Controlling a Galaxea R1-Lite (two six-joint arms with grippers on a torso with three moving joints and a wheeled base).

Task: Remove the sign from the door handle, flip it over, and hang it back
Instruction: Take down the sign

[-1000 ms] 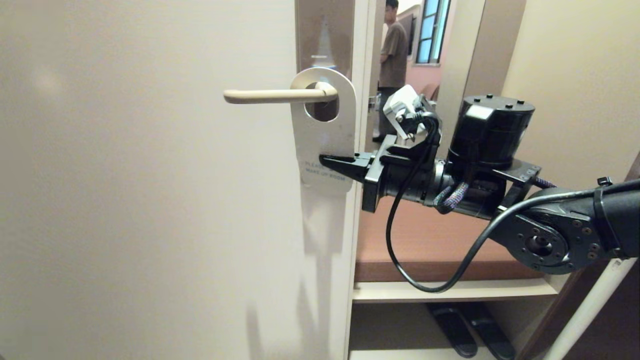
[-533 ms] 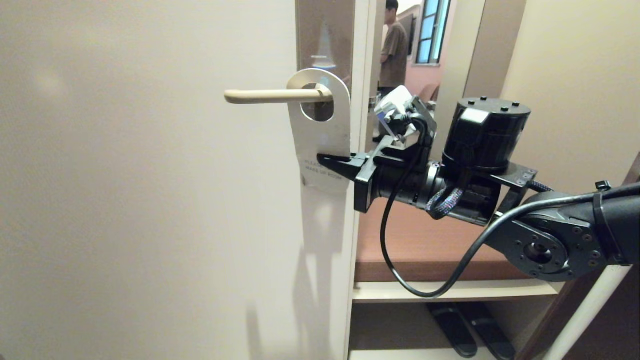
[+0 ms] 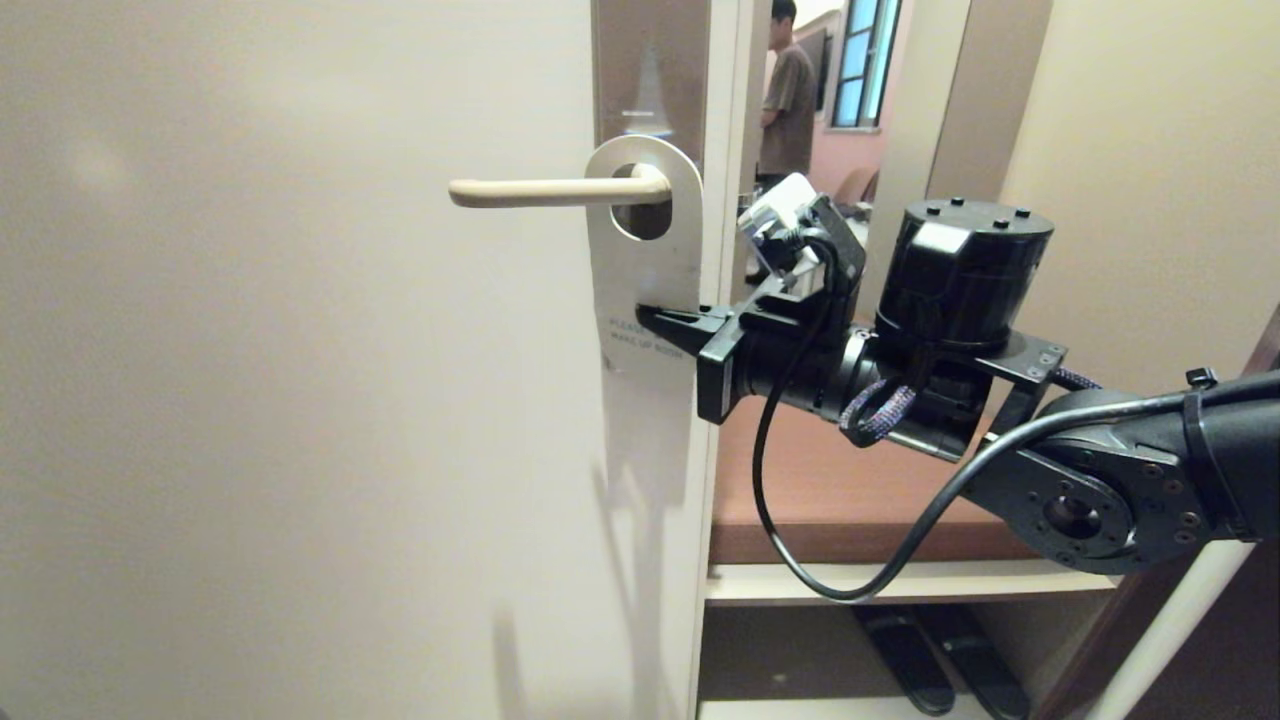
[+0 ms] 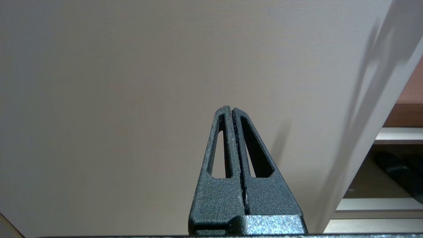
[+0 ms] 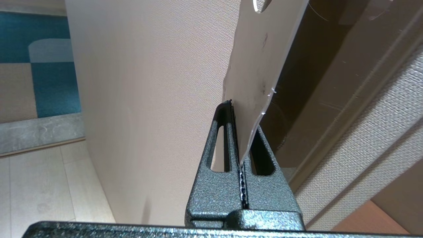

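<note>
The sign (image 3: 645,262) hung on the handle (image 3: 545,191) by its oval hole, white face out, with the words "MAKE UP ROOM" near its lower end. It lay close against the door (image 3: 300,400), over the lower part of the brownish backplate (image 3: 650,70), and the lever reached well out to the left of it. The right gripper (image 3: 662,322) came in level from the right and pinched the sign's lower right edge, its jaws pressed together on the card; the right wrist view showed the card (image 5: 254,86) caught between the fingers (image 5: 224,145). The left gripper (image 4: 232,112) was parked low before the door, jaws pressed together on nothing. Beyond the door's edge a person (image 3: 785,90) stood in the far room, and dark slippers (image 3: 940,660) lay under a shelf (image 3: 900,580).
</note>
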